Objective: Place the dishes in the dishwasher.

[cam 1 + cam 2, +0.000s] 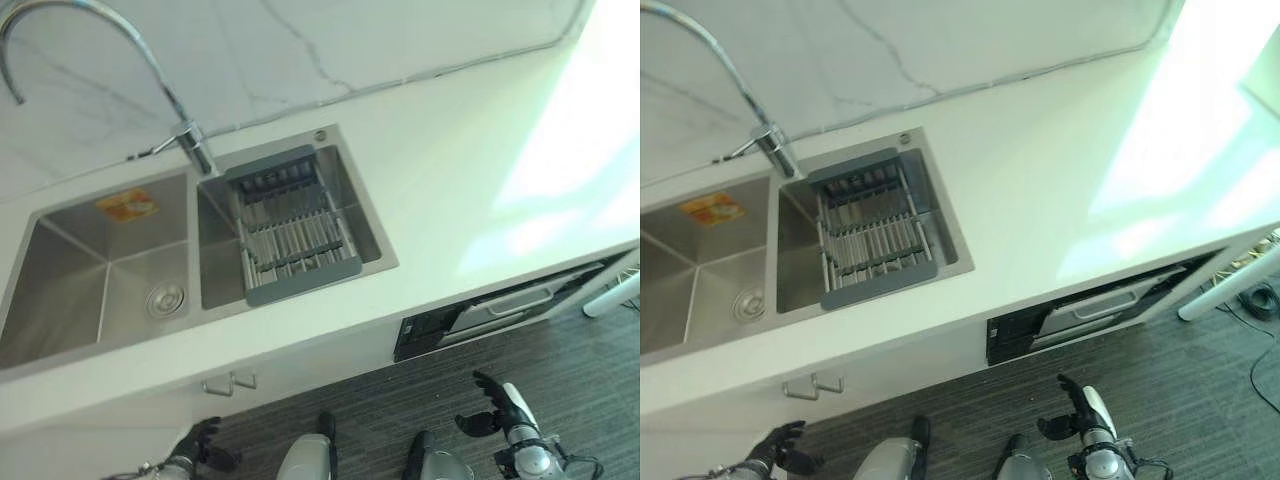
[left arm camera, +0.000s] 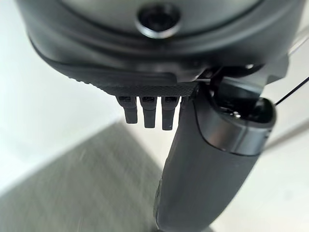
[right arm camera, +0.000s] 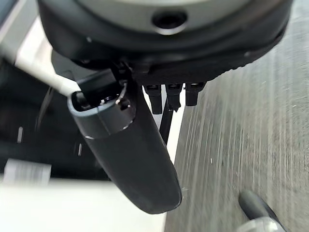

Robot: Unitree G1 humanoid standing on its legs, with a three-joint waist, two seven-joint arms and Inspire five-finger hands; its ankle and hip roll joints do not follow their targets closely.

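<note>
Steel double sink point(image 1: 110, 265) set in white counter point(image 1: 470, 190), grey rack point(image 1: 290, 225) across its right basin; no dishes discernible. Dishwasher point(image 1: 500, 305) below the counter edge, slightly ajar, interior hidden. Left hand point(image 1: 200, 445) and right hand point(image 1: 495, 405) low over the floor point(image 1: 400, 400), fingers mostly open, empty.

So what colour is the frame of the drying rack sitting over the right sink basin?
Dark grey, around silver metal slats; the drying rack shows best in the left eye view.

A: What carries everything here?

B: A white counter point(image 1: 450, 190), running left to right against a marbled wall point(image 1: 300, 50); a double sink point(image 1: 60, 290) is sunk into its left part.

A: And on it?

B: A tap point(image 1: 195, 145) rises at the sink's far edge; a grey rack point(image 1: 290, 235) spans the right basin; the counter's right part lies bare and sunlit.
</note>
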